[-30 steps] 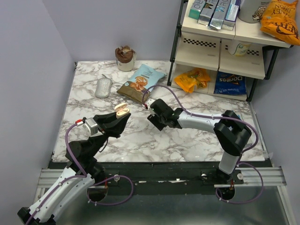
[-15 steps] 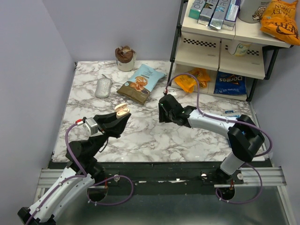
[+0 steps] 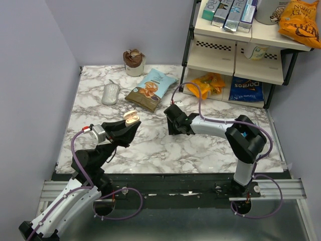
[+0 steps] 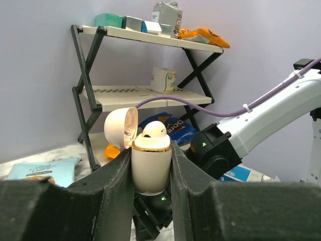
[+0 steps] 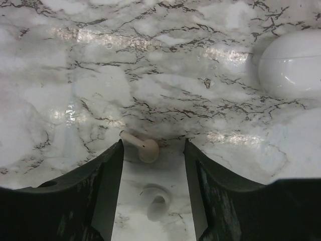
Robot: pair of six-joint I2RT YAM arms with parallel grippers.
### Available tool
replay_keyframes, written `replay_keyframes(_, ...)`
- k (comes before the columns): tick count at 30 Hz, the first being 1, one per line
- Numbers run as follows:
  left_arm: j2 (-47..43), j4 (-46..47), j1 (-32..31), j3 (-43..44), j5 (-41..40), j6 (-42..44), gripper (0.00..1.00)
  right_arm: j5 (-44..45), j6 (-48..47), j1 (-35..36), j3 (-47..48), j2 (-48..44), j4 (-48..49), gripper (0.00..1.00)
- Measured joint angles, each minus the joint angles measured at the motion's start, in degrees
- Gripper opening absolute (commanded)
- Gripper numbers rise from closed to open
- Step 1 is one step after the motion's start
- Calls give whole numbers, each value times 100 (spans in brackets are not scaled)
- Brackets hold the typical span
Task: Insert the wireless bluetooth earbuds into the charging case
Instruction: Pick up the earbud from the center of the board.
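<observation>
Right wrist view: earbud [image 5: 143, 148] between spread right jaws.
Its bulb is best pinched squarely; the open charging case [image 4: 151, 165] is pinched by left jaws.

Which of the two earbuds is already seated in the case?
The earbud standing in the open case, its top showing above the gold rim. The other earbud lies on the table between the right end effector's fingers.

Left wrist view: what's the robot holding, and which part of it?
The left gripper holds the open case by the sides of its bottom half, between its jaws.
</observation>
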Motion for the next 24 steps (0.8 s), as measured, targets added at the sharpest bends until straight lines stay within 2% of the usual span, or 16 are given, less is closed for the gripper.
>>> replay_keyframes(5, 0, 0, 0, 0, 0, 0, 0, 52, -466, 0, 103, 44, 15, 36)
replay_keyframes(8, 0, 0, 0, 0, 0, 0, 0, 59, -804, 0, 146, 92, 52, 31)
replay_keyframes(15, 0, 0, 0, -2, 0, 2, 0, -74, -1652, 0, 92, 96, 315, 24)
replay_keyframes(18, 0, 0, 0, -2, 0, 2, 0, -398, -2236, 22, -251, -107, 684, 23)
replay_keyframes(23, -2, 4, 0, -24, 0, 2, 0, -981, -3355, 278, -734, -579, 1001, 24)
replay_keyframes(24, -2, 2, 0, -31, 0, 2, 0, -1102, -3534, 328, -737, -623, 1036, 28)
